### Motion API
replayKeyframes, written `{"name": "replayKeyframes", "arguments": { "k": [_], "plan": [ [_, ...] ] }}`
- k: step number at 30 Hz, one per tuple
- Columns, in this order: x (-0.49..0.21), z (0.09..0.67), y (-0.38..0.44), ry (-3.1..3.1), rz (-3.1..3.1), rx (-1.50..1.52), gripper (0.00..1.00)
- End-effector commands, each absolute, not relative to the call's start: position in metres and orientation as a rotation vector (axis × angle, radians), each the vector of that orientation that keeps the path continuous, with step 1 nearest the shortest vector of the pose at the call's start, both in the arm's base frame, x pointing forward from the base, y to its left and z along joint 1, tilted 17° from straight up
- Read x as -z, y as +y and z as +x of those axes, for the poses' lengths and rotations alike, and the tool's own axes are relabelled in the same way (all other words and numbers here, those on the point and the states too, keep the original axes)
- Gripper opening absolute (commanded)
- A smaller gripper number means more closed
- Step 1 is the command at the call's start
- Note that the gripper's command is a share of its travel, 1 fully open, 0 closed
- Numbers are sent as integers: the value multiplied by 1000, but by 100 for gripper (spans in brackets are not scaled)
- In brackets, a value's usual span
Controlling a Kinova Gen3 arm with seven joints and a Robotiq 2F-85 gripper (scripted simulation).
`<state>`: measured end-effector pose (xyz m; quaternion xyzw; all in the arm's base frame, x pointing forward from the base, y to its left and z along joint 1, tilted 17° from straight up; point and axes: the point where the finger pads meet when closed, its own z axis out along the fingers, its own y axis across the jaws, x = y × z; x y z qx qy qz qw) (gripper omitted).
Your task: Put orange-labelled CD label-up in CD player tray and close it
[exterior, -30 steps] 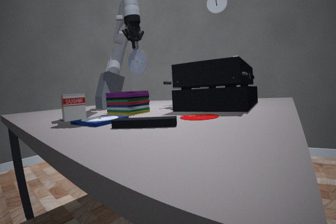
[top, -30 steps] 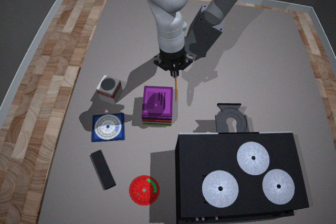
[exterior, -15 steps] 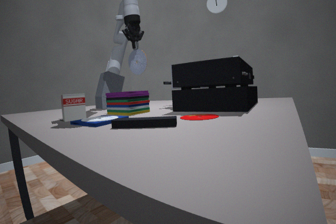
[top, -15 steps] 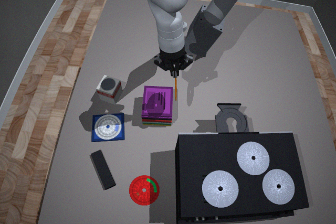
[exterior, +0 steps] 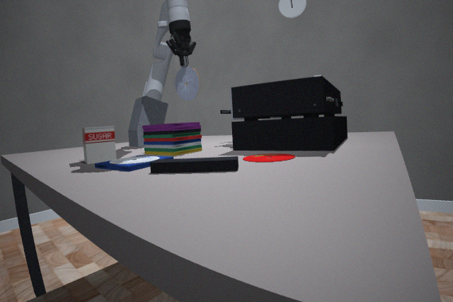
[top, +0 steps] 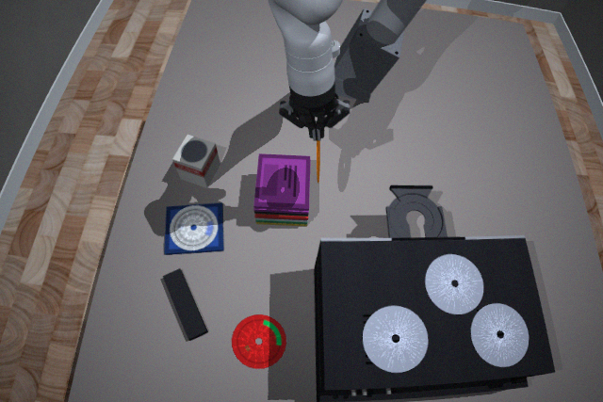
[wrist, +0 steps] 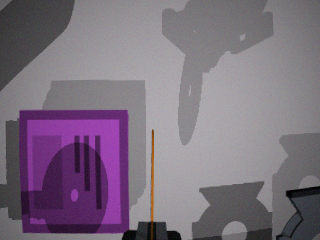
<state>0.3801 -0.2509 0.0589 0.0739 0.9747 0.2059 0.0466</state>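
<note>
My gripper [top: 317,135] [exterior: 184,64] [wrist: 152,231] is shut on the edge of the orange-labelled CD [top: 318,161] [exterior: 187,83] [wrist: 152,180]. The CD hangs upright below the fingertips, edge-on in the top view and the wrist view; its silvery side faces the exterior view. It is in the air, just right of the case stack and higher than it. The black CD player [top: 340,290] [exterior: 277,102] stands at the right on another black unit. Its tray [top: 395,222] [exterior: 225,111] [wrist: 295,220] is out, and no disc lies in its recess. The tray's inner part is hidden by the player.
A stack of cases with a purple top [top: 282,184] [exterior: 171,126] [wrist: 75,170] stands left of the CD. Three silver discs lie on the player. A sugar box [top: 195,159] [exterior: 99,145], blue case [top: 170,248], black bar [top: 185,305] [exterior: 193,165] and red disc [top: 248,334] [exterior: 268,158] lie around.
</note>
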Motion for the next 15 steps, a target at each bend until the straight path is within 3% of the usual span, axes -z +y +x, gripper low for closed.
{"name": "replayKeyframes", "arguments": {
  "k": [1,15],
  "plan": [
    [-61,383,-247,2974,233,-626,11],
    [-68,394,-227,2969,331,-630,11]
  ]
}}
